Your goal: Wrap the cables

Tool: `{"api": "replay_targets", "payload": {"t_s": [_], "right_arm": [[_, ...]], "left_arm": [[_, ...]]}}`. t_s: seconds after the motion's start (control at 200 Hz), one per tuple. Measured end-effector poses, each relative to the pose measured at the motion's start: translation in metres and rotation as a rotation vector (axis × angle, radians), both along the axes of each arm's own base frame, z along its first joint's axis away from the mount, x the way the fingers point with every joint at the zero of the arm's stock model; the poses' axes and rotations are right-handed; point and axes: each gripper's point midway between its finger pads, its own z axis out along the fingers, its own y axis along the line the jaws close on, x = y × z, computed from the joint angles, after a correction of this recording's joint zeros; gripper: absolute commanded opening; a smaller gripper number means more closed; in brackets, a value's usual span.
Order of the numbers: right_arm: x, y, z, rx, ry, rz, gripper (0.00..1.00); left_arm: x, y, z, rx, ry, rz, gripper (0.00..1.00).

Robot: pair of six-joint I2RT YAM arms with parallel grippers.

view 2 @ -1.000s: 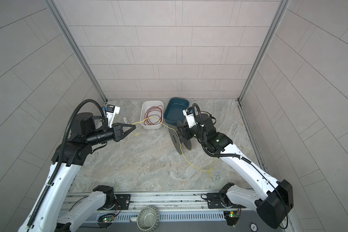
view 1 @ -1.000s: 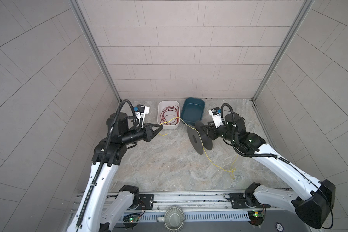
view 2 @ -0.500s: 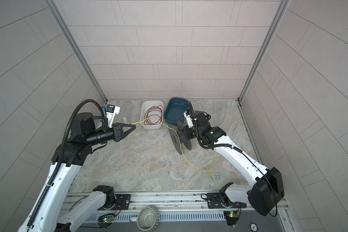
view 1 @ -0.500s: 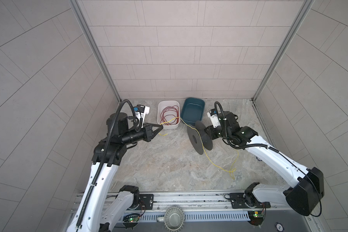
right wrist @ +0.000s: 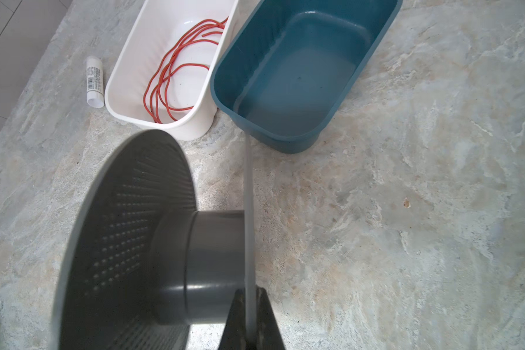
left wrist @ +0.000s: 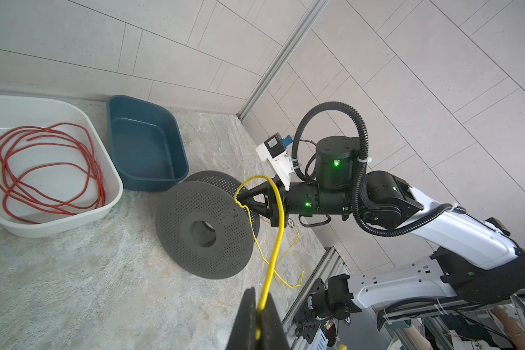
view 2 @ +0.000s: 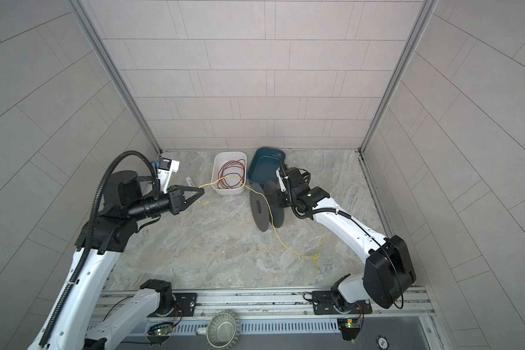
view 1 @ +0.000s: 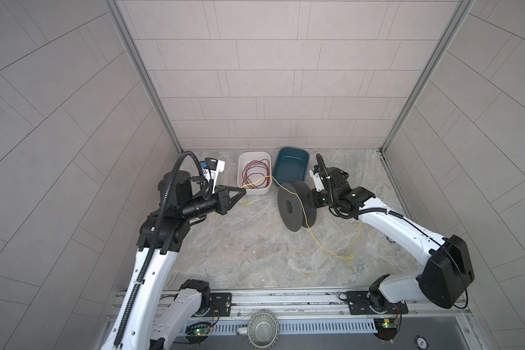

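**Yellow cable: handling and grip points**

The left end effector (view 1: 242, 191) is pressed together on the cable (left wrist: 277, 242), with a short free tail hanging past the pinch. From there the cable drapes across the spool (view 1: 294, 218) and trails in loose loops on the worktop (view 1: 240, 248), on the base side of the right end effector (left wrist: 238, 200). That one is clamped on the spool's rear flange rim. Judged light, thin, springy and slippery: take hold near the left pinch and maintain tension, or turns may spring off the hub
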Motion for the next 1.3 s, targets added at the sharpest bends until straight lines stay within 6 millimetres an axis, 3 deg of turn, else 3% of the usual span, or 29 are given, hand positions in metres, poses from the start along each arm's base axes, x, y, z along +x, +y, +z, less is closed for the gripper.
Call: {"api": "replay_targets", "payload": {"t_s": [0.265, 0.505, 0.816, 1.301], "right_arm": [[0.002, 0.000, 0.012, -0.055, -0.047, -0.107, 0.00], [0.022, -0.003, 0.036, -0.094, -0.115, -0.235, 0.00], [0.036, -0.007, 0.016, -0.155, -0.079, -0.326, 0.00], [0.052, -0.007, 0.005, -0.201, -0.089, -0.384, 0.00]], "left_arm": [[-0.001, 0.000, 0.003, -0.001, -0.014, 0.002, 0.00], [-0.003, 0.001, 0.005, -0.002, -0.026, 0.004, 0.00], [-0.010, 0.002, 0.010, -0.005, -0.049, 0.004, 0.00], [-0.010, 0.005, 0.012, 0.007, -0.069, 0.022, 0.00]]}}
